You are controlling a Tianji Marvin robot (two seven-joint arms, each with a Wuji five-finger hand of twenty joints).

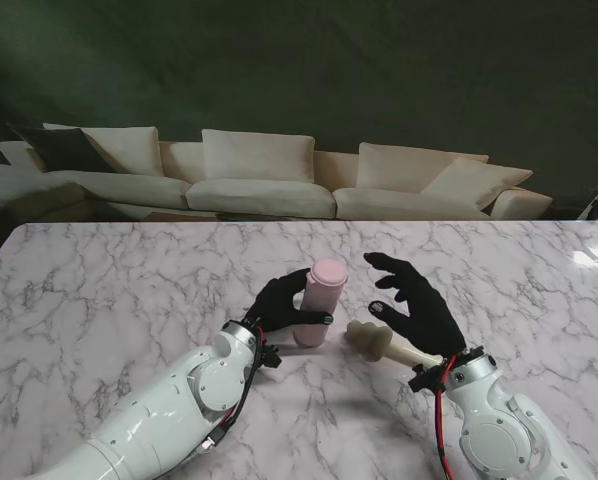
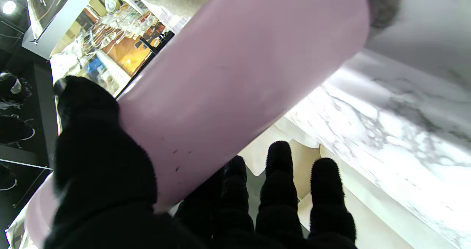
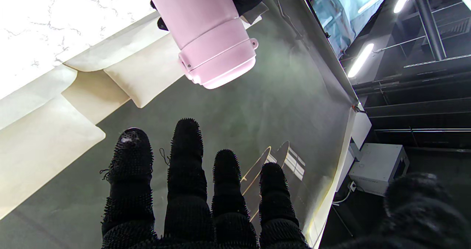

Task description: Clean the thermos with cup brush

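Pink thermos [image 1: 319, 300], lidded and upright near the marble table's [image 1: 119, 290] centre, gripped around its body by the left hand [image 1: 282, 305]. Cream cup brush [image 1: 384, 343] lies just right of it, beneath the right hand [image 1: 414, 300], fingers spread, holding nothing. Bare marble extends to every edge.
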